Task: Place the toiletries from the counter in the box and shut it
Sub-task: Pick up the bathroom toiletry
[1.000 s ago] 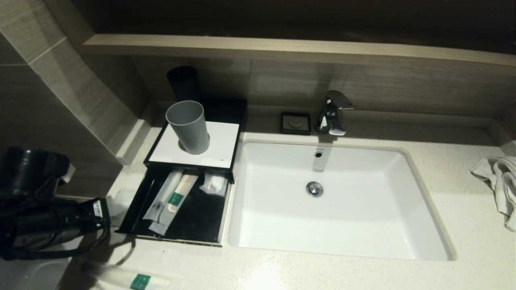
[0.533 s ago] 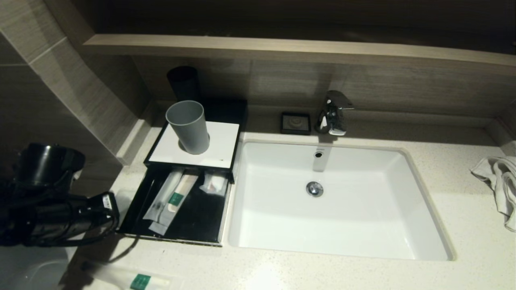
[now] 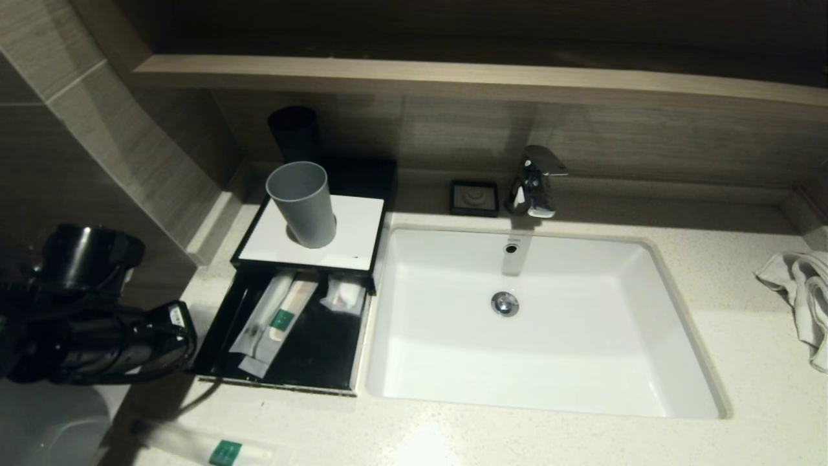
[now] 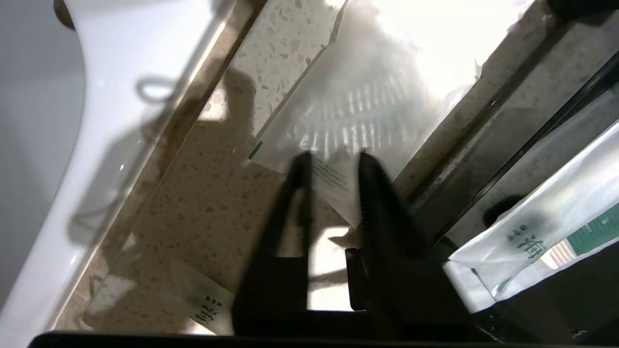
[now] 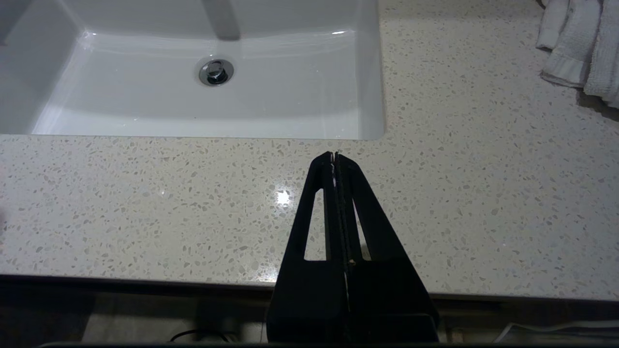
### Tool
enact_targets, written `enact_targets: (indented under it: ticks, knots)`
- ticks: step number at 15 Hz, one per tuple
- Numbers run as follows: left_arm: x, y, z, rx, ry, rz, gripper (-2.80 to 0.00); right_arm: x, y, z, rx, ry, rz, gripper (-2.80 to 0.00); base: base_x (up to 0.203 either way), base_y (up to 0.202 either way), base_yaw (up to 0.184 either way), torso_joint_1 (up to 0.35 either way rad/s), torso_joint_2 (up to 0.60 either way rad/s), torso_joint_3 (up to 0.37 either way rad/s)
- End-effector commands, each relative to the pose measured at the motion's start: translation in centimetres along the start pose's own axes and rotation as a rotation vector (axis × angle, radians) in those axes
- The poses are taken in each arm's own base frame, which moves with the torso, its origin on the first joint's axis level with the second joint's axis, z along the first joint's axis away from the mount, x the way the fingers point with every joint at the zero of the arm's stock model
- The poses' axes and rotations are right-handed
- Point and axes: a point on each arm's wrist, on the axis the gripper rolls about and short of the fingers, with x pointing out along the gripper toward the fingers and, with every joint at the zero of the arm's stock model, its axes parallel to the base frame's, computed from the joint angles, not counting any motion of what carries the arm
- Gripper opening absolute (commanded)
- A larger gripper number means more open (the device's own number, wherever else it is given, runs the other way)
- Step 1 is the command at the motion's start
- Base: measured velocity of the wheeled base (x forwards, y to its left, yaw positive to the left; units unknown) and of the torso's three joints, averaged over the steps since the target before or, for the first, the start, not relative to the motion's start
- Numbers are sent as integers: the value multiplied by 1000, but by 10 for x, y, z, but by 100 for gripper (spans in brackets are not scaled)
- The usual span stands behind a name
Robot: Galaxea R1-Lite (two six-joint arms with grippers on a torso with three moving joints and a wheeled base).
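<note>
The black box [image 3: 255, 259] has its drawer [image 3: 323, 362] pulled open, with several wrapped toiletry packets [image 3: 272, 320] lying in it. A clear comb packet [image 4: 358, 111] lies on the counter beside the drawer's left wall. My left gripper [image 4: 333, 162] is open and empty, with its fingertips over the near end of that packet. Another wrapped packet with a green label [image 3: 217, 450] lies at the counter's front edge. My right gripper [image 5: 334, 155] is shut and empty over the counter in front of the sink.
A grey cup [image 3: 302, 204] stands on the box's white top. A black cup [image 3: 294, 133] stands behind it. The white sink [image 3: 673, 336] and faucet [image 3: 535, 181] are to the right. A towel [image 3: 802, 298] lies at the far right. The tiled wall is close on the left.
My left arm has moved right and forward, toward the drawer's left side. The packets, the box and the right gripper have not moved.
</note>
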Motion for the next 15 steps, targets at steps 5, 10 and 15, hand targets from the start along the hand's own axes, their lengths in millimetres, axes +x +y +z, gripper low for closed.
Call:
enact_targets:
  ticks: [5,10,15]
  knots:
    - [0,10,9,-43,-29,33,0,0,0,0,-1,0,0,-280,0,0,0,0,0,0]
    - [3,16,8,-52,-16,52,0,0,0,0,-1,0,0,-280,0,0,0,0,0,0]
    - [9,17,3,-27,33,72,0,0,0,0,-1,0,0,-280,0,0,0,0,0,0]
